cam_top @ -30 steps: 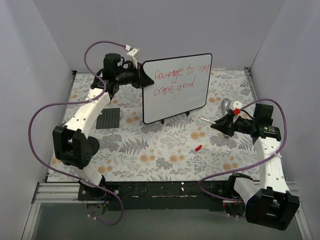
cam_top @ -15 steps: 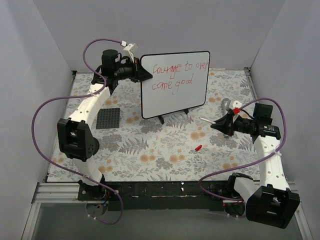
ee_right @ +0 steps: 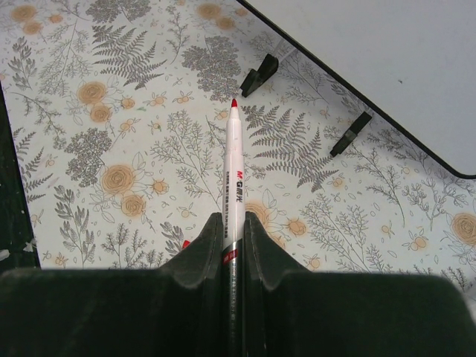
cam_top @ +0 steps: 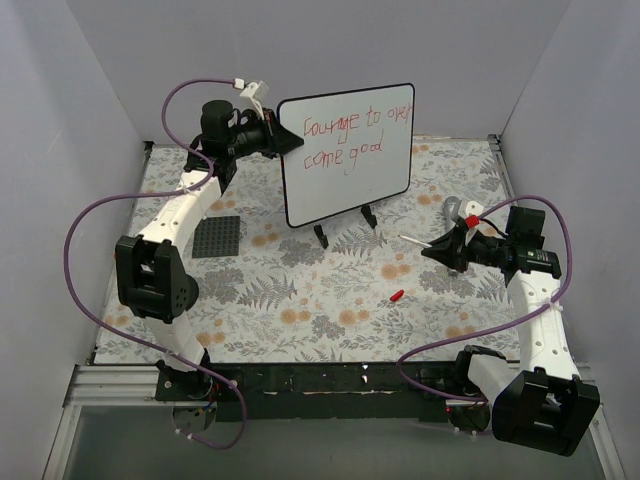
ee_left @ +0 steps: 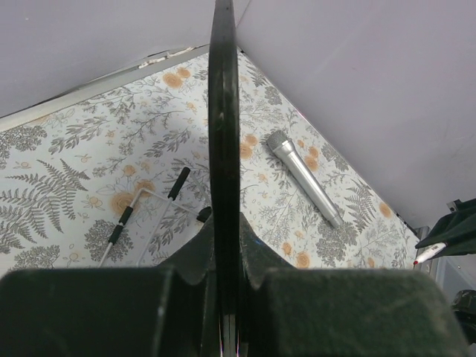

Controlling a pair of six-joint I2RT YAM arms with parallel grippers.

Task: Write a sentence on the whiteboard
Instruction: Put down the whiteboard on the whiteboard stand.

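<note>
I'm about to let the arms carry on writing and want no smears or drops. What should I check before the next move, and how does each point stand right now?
1. Left gripper shut on the whiteboard at its edge: ok.
2. Right gripper shut on the marker, tip pointing forward: ok.
3. Marker uncapped: ok; the red cap lies on the mat.
4. Marker tip apart from the board: ok.
5. Blank space below the sentence: ok.
6. Board's feet resting on the mat: cannot tell.
</note>
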